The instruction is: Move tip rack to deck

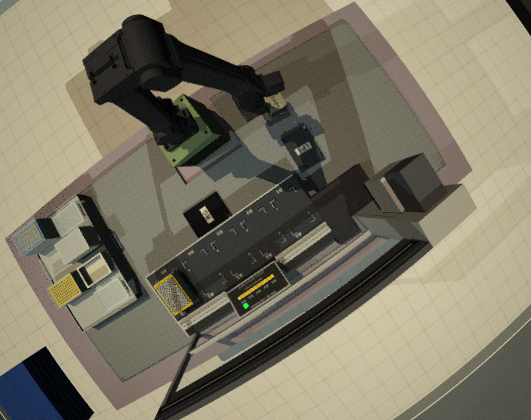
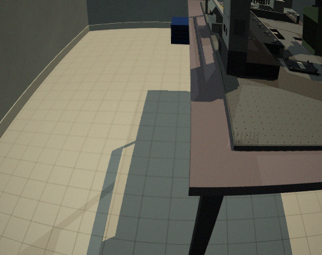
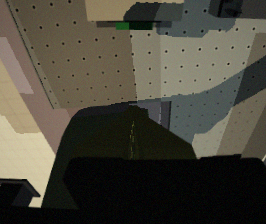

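Deck engravings on the liquid handler [image 1: 245, 252] are too small to read, and the shelf racks [image 1: 67, 254] carry illegible labels (exterior view crops them).
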